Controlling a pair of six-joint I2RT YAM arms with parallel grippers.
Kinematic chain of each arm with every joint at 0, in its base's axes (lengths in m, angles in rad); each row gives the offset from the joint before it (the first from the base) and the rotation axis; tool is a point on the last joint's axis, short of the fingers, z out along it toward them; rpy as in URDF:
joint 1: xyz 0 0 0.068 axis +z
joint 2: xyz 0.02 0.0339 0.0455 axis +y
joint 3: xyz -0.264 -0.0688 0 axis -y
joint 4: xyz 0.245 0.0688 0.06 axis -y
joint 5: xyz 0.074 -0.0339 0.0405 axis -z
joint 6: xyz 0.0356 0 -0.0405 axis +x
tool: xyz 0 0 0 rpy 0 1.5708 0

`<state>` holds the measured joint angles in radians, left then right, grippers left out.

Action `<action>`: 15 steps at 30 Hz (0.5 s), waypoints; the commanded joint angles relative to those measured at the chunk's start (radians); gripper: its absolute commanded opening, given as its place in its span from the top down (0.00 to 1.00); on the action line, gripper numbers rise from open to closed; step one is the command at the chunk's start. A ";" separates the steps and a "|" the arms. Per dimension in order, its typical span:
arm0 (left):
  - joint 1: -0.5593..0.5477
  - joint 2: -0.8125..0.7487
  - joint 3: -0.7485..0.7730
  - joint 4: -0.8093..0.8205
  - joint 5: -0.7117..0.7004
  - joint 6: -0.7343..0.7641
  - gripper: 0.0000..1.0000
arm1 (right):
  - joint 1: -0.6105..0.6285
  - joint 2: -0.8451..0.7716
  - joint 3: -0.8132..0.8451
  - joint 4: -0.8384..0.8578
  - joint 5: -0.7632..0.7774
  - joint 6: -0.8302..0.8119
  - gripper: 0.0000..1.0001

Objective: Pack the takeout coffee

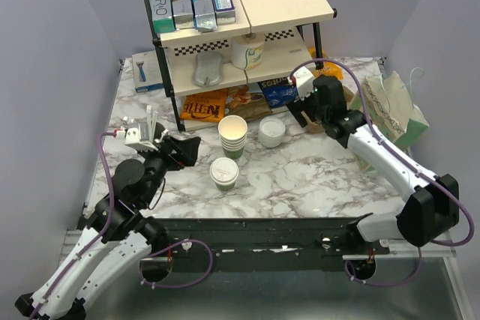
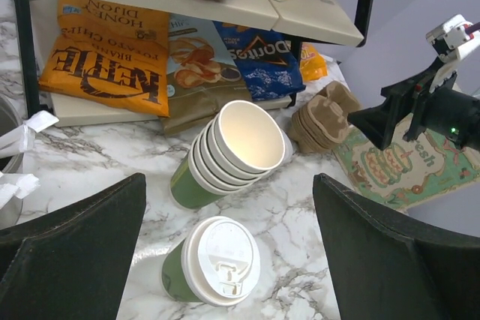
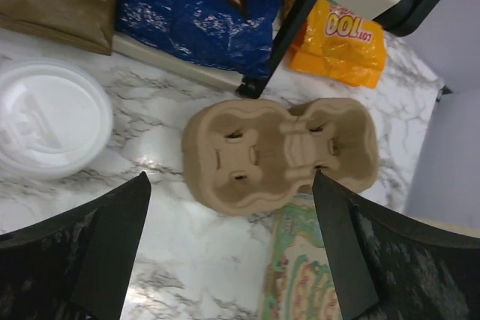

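Observation:
The takeout coffee, a green-sided cup with a white lid, stands on the marble table in front of the stack of lidless cups. My left gripper is open just left of the coffee. In the left wrist view the cup sits low between the wide-apart fingers, untouched. My right gripper is open and holds nothing. It hovers over the brown cardboard cup carrier, which lies flat by the shelf leg.
A stack of white lids sits right of the cup stack. A printed paper bag lies at the right. The black-framed shelf stands behind, with chip bags under it.

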<state>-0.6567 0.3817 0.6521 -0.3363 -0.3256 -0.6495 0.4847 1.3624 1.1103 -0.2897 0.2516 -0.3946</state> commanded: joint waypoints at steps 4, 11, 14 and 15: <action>-0.001 -0.050 0.055 -0.064 0.010 0.036 0.01 | -0.051 0.050 0.082 -0.210 -0.271 -0.227 0.10; -0.001 -0.060 0.066 -0.087 0.019 0.040 0.01 | -0.087 0.208 0.167 -0.194 -0.143 -0.173 0.26; -0.001 -0.061 0.066 -0.098 0.003 0.037 0.01 | -0.097 0.237 0.189 -0.162 -0.121 -0.167 0.34; -0.001 -0.063 0.066 -0.098 0.002 0.037 0.01 | -0.097 0.239 0.187 -0.154 -0.120 -0.168 0.36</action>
<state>-0.6567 0.3298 0.6994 -0.4019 -0.3229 -0.6266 0.4015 1.5963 1.2518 -0.4541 0.0837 -0.5694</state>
